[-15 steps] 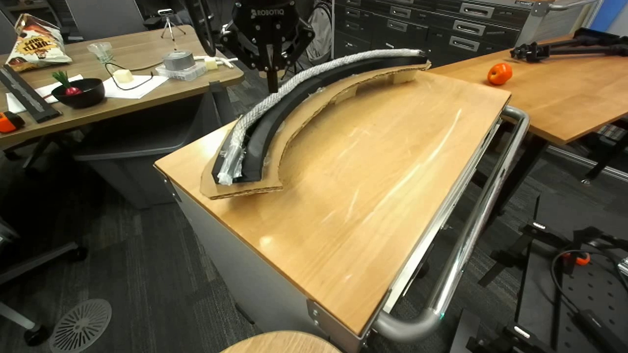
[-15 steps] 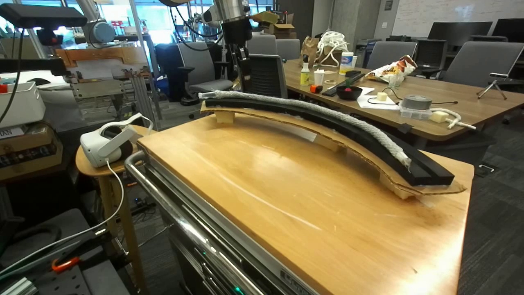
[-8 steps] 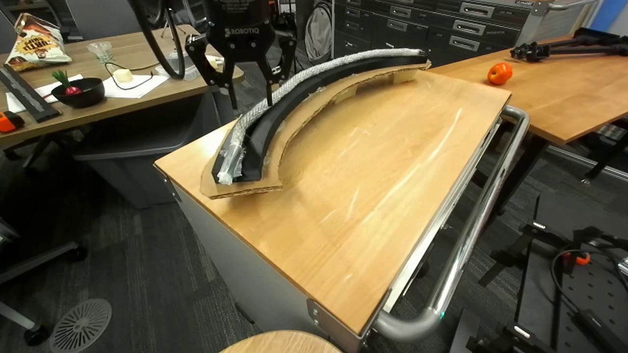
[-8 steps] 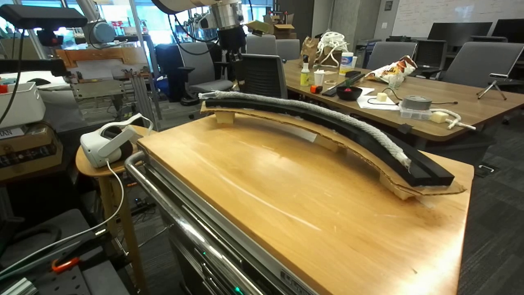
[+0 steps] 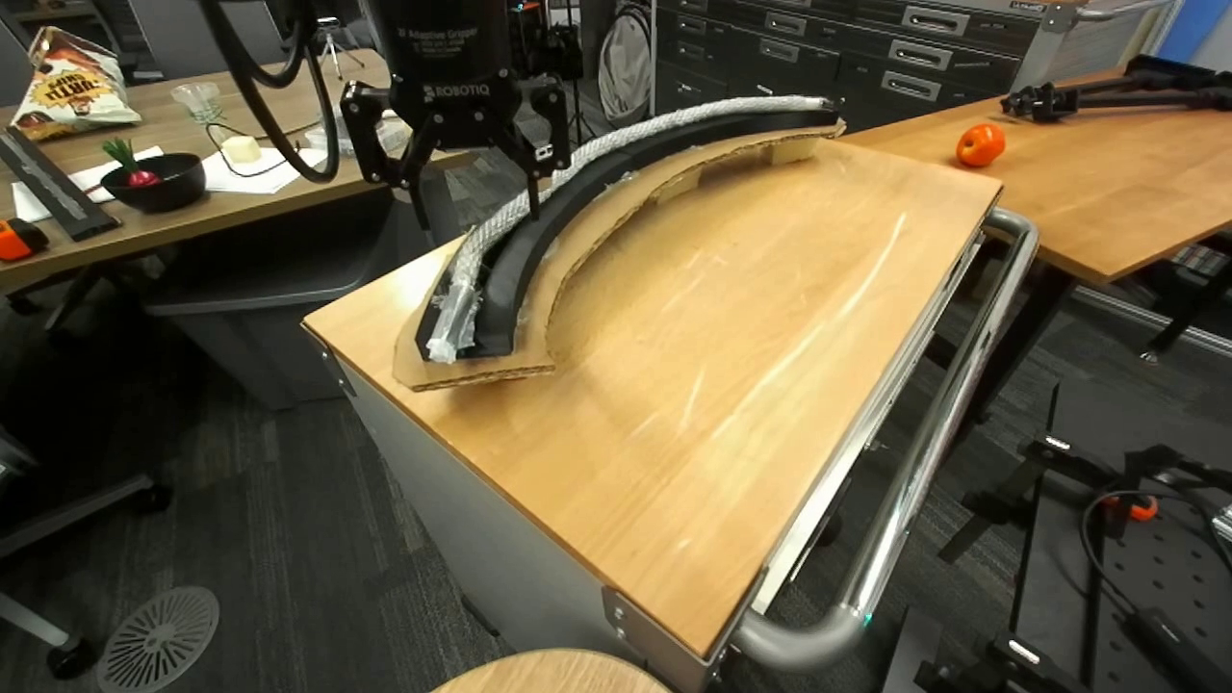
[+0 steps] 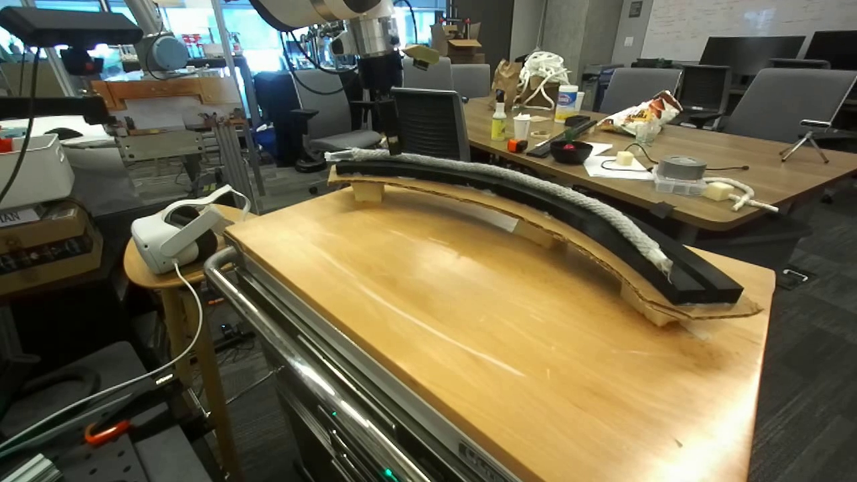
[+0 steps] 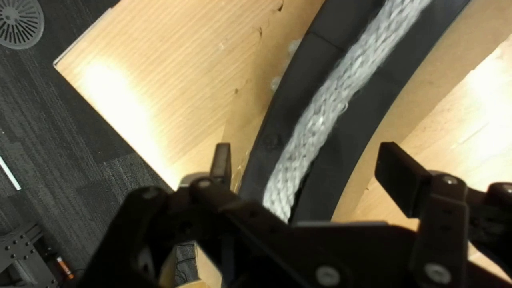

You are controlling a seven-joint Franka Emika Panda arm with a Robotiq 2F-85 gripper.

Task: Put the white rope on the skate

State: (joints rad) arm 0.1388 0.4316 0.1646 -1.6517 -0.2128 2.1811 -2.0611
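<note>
"The gripper (image 5: 478,218) has moved: in an exterior view it sits lower and further to that view's left than a second ago. Its two fingers, pressed together then, now stand spread wide."

"And the rope?"

"Just one white rope (image 7: 316,124), in the same place, lying lengthwise along one black skate (image 7: 346,136). In the wrist view, a finger shows on each side of the pair; whether either one touches, I can't tell."

"How about its two ends?"

"In an exterior view, one end stops short of the skate's blunt tip. The opposite end, in an exterior view, has a wrap of clear tape (image 5: 457,318), near the skate's other tip."

"What's underneath?"

"One curved sheet of cardboard (image 5: 541,303), with three pale blocks (image 6: 368,193) showing beneath it in an exterior view. All that stands on one wooden surface (image 5: 722,337), and one metal rail (image 5: 936,433) runs along the edge."

"Anything nearby?"

"One white headset (image 6: 164,237) on one round stool (image 6: 144,274). On a separate surface (image 6: 730,150), there's one black bowl (image 6: 570,154) holding one radish (image 5: 143,178), one bag of chips (image 6: 636,119) and one roll of grey tape (image 6: 681,166). One tomato (image 5: 981,144) sits on yet another surface (image 5: 1107,192)."
</note>
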